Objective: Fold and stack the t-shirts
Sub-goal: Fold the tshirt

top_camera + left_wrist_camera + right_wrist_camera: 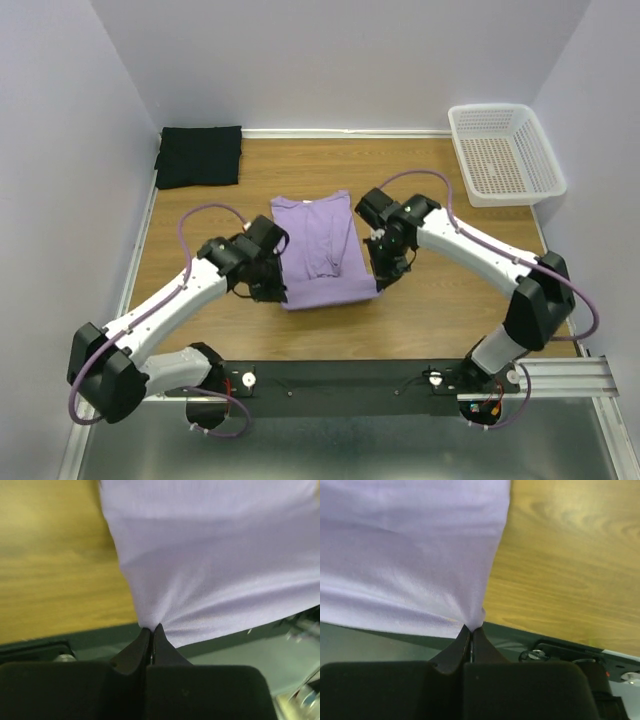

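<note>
Left gripper (151, 631): pinched tight on the near left corner of the lavender t-shirt (318, 250).
Right gripper (471, 631): pinched tight on its near right corner.
Lavender t-shirt: mid-table, sides apparently folded in; the lengthwise fold looks left to do.
Black t-shirt (198, 156): folded, far left corner; stacking not yet done.

A robotics test cell in a lab is shown. A wood-grain counter (440, 310) is boxed in on three sides by bare, pale walls (340, 60). Two white-and-black machines, the left arm (170, 300) and the right arm (480, 250), are bolted to a black mounting rail (340, 385) at the near edge, and exposed cables (190, 225) are looped along them. A few props are laid out: a lavender t-shirt (315, 250), a black t-shirt (198, 155) and a white perforated basket (505, 152).
</note>
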You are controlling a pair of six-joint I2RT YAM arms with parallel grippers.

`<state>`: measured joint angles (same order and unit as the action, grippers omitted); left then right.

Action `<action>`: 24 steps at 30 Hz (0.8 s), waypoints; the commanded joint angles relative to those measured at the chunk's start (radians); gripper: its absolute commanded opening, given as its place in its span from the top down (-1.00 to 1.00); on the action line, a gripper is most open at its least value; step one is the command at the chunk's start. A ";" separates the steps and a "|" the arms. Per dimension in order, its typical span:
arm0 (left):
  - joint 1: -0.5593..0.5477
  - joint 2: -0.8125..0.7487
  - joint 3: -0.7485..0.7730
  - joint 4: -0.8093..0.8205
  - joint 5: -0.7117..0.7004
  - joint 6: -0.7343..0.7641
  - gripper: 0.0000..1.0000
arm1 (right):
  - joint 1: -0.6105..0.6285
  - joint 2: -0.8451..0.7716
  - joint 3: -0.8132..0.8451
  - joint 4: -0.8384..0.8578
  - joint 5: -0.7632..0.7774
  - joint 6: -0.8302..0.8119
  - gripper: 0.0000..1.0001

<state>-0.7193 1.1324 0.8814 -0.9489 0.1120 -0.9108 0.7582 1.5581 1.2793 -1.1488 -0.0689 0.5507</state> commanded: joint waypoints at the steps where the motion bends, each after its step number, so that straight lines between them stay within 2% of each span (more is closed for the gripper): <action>1: 0.151 0.055 0.085 -0.051 -0.136 0.190 1.00 | -0.074 0.106 0.180 -0.055 0.123 -0.083 0.99; 4: 0.262 0.150 0.190 0.042 -0.185 0.260 1.00 | -0.126 0.224 0.384 -0.043 0.127 -0.147 0.99; 11: 0.395 0.446 0.445 0.214 -0.254 0.365 1.00 | -0.230 0.563 0.794 -0.023 0.112 -0.257 0.99; 16: 0.460 0.688 0.533 0.372 -0.241 0.403 1.00 | -0.302 0.811 0.929 0.062 0.093 -0.293 0.99; 18: 0.472 0.769 0.556 0.409 -0.245 0.406 1.00 | -0.313 0.842 0.925 0.116 0.084 -0.299 0.99; 24: 0.485 0.846 0.541 0.513 -0.238 0.403 1.00 | -0.319 0.872 0.876 0.218 0.106 -0.308 0.99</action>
<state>-0.2749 1.9709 1.4220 -0.4969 -0.0433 -0.5491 0.4679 2.4344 2.1704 -0.9813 -0.0444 0.2958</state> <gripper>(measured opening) 0.012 0.011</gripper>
